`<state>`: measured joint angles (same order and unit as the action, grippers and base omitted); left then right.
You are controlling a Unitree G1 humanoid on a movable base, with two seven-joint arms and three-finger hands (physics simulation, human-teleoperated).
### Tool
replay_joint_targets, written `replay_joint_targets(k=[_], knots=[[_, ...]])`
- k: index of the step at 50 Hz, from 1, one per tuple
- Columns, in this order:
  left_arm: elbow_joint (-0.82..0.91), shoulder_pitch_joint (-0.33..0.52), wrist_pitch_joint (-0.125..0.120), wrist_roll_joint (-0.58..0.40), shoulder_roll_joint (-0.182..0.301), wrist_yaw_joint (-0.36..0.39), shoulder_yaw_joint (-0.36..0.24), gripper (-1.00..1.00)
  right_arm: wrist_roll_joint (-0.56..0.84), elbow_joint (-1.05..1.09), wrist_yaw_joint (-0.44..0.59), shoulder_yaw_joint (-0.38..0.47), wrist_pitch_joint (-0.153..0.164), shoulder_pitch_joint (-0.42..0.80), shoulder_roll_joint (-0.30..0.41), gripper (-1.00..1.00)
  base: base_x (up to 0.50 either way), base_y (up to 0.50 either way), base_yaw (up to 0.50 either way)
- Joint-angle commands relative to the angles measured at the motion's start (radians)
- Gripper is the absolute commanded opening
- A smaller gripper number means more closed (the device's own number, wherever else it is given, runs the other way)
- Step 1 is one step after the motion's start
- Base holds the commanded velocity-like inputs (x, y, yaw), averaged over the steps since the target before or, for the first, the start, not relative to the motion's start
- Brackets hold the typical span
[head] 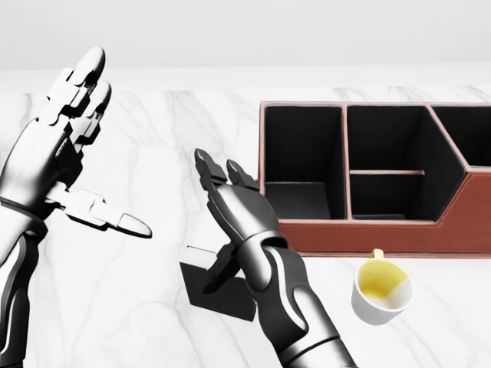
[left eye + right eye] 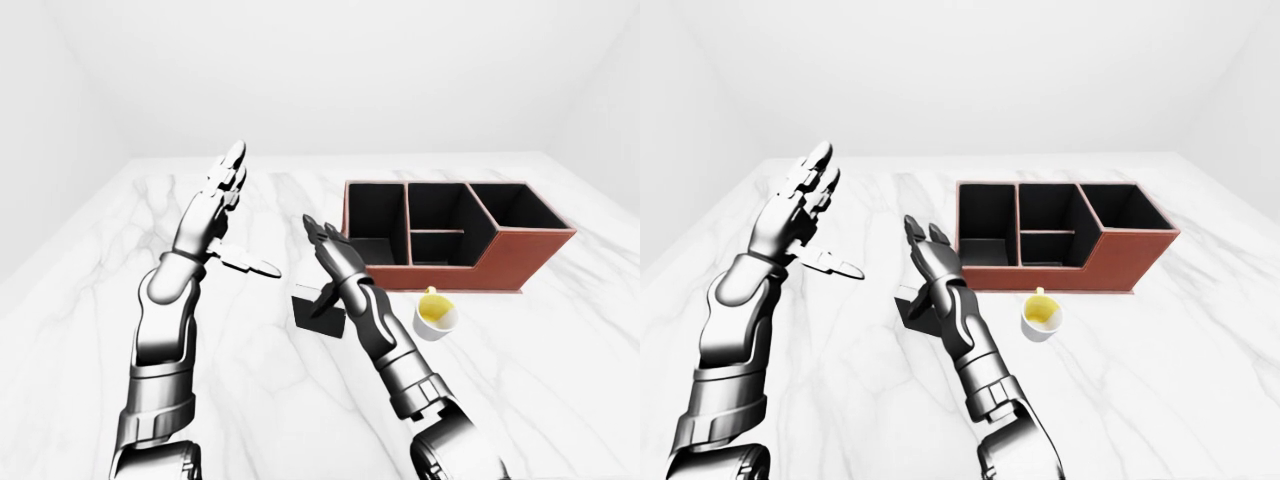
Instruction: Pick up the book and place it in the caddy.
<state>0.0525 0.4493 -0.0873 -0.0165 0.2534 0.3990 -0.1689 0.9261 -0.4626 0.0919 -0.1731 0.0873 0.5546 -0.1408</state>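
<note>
The book (image 1: 219,295) is a small dark block lying on the white marble table (image 1: 153,322), left of and below the caddy in the head view. The caddy (image 1: 383,234) is a red-brown box with several black compartments at the right. My right hand (image 1: 217,222) is open just above the book, fingers spread upward, its thumb lying over the book's top edge and hiding part of it. My left hand (image 1: 115,146) is raised at the left, open, with nothing in it and well apart from the book.
A white cup (image 1: 381,291) with a yellow inside stands on the table just below the caddy's near wall, to the right of my right forearm. The marble top (image 2: 560,350) extends widely on all sides under plain white walls.
</note>
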Motion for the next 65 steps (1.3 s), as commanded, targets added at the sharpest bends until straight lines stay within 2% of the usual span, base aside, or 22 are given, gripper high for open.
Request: replay_joint_targets(k=[1, 10, 29, 61, 63, 64, 65], knots=[[0.014, -0.017, 0.000, 0.015, 0.005, 0.004, -0.009, 1.00, -0.048, -0.353, -0.167, 0.016, 0.000, 0.137, -0.048, 1.00, 0.00, 0.00, 0.00], [0.008, -0.023, 0.000, 0.025, 0.011, 0.005, -0.017, 1.00, -0.120, -0.634, -0.291, 0.037, 0.000, 0.238, -0.048, 1.00, 0.00, 0.00, 0.00], [0.035, -0.030, 0.000, 0.036, 0.011, 0.005, -0.016, 1.00, -0.118, -0.809, -0.380, 0.039, 0.000, 0.281, -0.054, 1.00, 0.00, 0.00, 0.00], [0.021, -0.029, 0.000, 0.049, 0.009, 0.012, -0.016, 1.00, -0.018, -0.850, -0.337, 0.022, 0.000, 0.254, -0.083, 0.98, 0.00, 0.00, 0.00], [0.021, -0.030, 0.000, 0.049, 0.009, 0.012, -0.017, 1.00, -0.009, -0.852, -0.339, 0.020, 0.000, 0.248, -0.083, 0.44, 0.00, 0.00, 0.00], [0.022, -0.031, 0.000, 0.050, 0.009, 0.013, -0.018, 1.00, -0.008, -0.854, -0.351, 0.024, 0.000, 0.244, -0.084, -0.21, 0.00, 0.00, 0.00], [0.022, -0.032, 0.000, 0.051, 0.009, 0.013, -0.018, 1.00, 0.001, -0.856, -0.357, 0.018, 0.000, 0.241, -0.084, -0.55, 0.00, 0.00, 0.01]])
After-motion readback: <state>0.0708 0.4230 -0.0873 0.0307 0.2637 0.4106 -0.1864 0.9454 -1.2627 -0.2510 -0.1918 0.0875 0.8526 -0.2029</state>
